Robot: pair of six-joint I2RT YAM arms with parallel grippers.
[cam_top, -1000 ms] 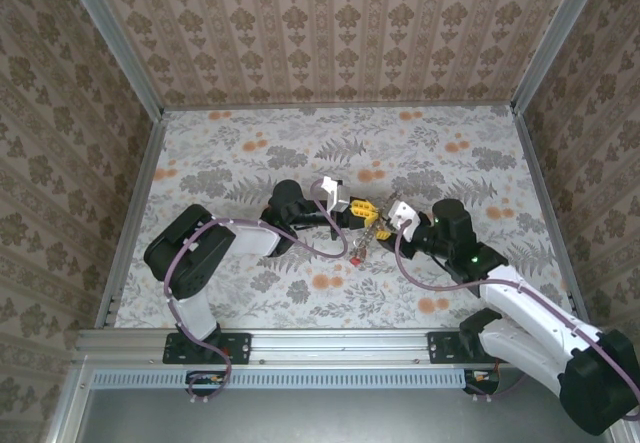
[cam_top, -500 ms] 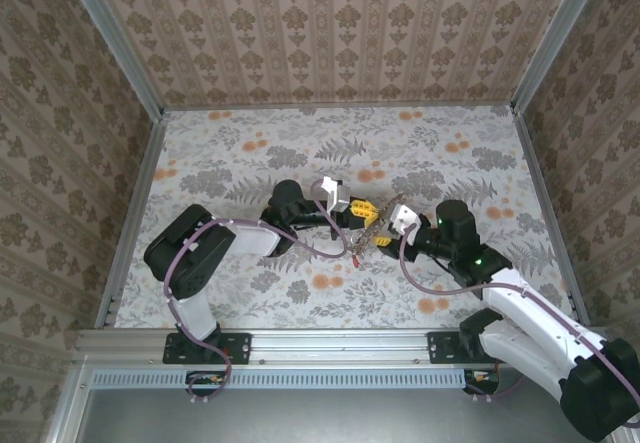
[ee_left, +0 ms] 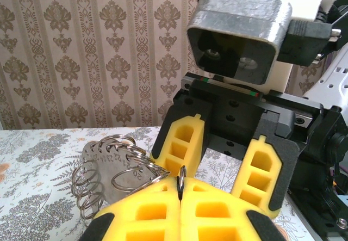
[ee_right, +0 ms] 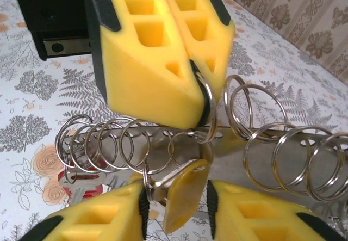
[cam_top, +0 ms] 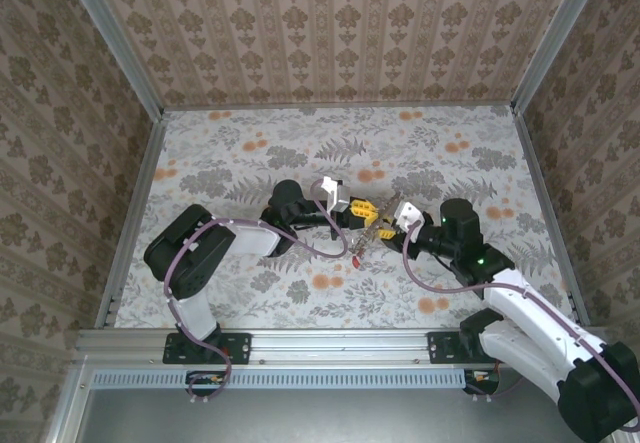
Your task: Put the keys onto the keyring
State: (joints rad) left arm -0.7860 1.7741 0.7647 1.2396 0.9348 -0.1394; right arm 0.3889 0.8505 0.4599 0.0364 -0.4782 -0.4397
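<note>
Keyring (ee_left: 181,180) pinched in closed left jaws | right wrist: yellow key (ee_right: 182,197) between right jaws, grip unclear

Two six-joint arms. Left arm (cam_top: 245,238): black joints, white forearm shell. Right arm (cam_top: 530,310): white shells, black joints, small green light (cam_top: 473,259). Purple-grey cables (cam_top: 432,283) loop along both. Black base plates (cam_top: 207,347). Fingers (ee_left: 184,143): blocky yellow, rectangular cut-outs, black carriers (ee_left: 228,113). Grey camera housing (ee_left: 239,31), white bracket.

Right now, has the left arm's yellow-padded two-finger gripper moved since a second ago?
No. The left gripper sits just below the same orange flower cluster on the tablecloth as before, shut on a metal ring.
</note>
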